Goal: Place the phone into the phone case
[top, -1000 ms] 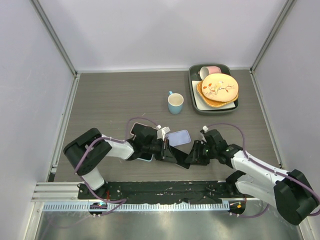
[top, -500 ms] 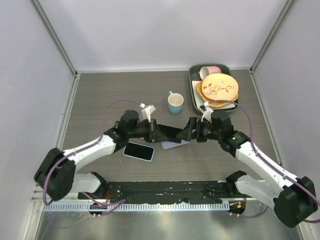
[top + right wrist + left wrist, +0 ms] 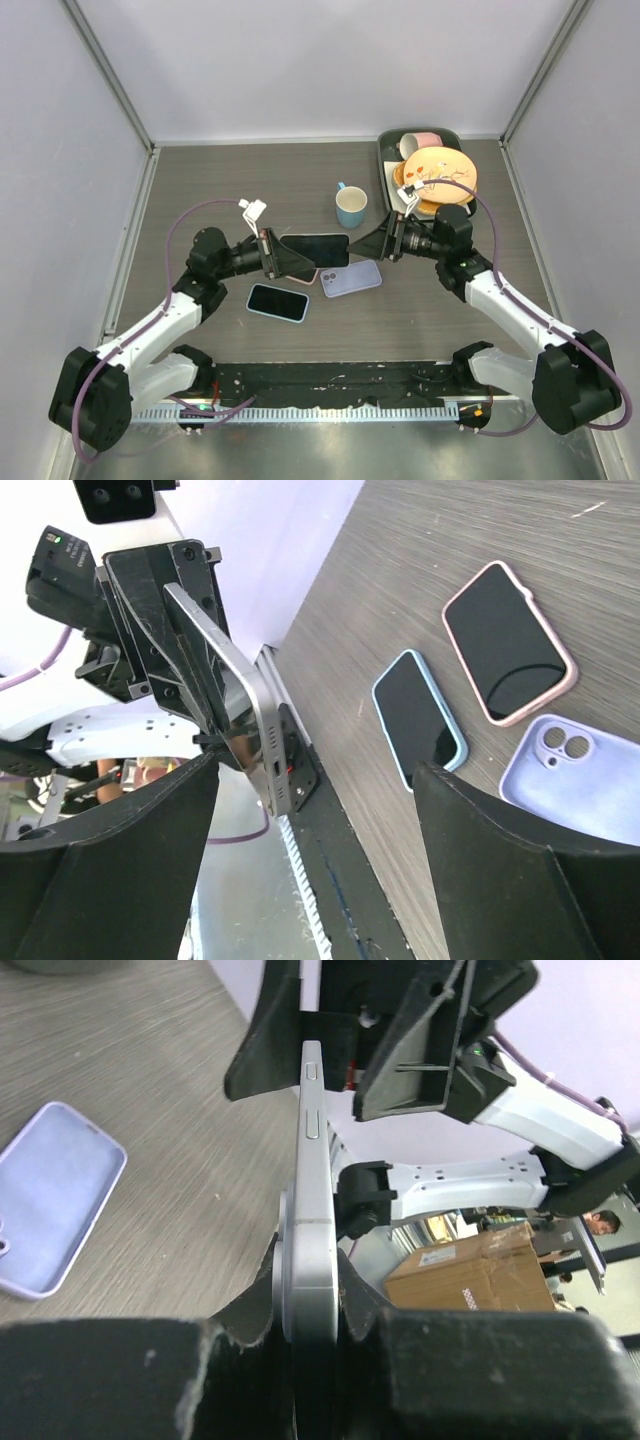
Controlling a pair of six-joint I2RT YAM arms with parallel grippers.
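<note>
A silver phone (image 3: 318,248) with a dark screen hangs level above the table, and my left gripper (image 3: 285,255) is shut on its left end. In the left wrist view the phone (image 3: 312,1160) runs edge-on away from the left gripper (image 3: 310,1280). My right gripper (image 3: 378,243) faces it from the right, open, with nothing between its fingers. The phone's free end (image 3: 235,695) points into the gap of the right gripper (image 3: 315,780). A lavender phone case (image 3: 351,278) lies flat on the table just below, its camera cut-out showing (image 3: 585,780).
A blue-cased phone (image 3: 278,302) lies near the front. A pink-cased phone (image 3: 508,643) lies under the held one. A blue mug (image 3: 351,206) stands behind the grippers. A dark tray (image 3: 383,170) at the back right holds plates and a pink cup.
Both arms have swung from the near edge to mid-table. The right gripper has opened and risen. The left gripper has pulled left, still holding the phone.
</note>
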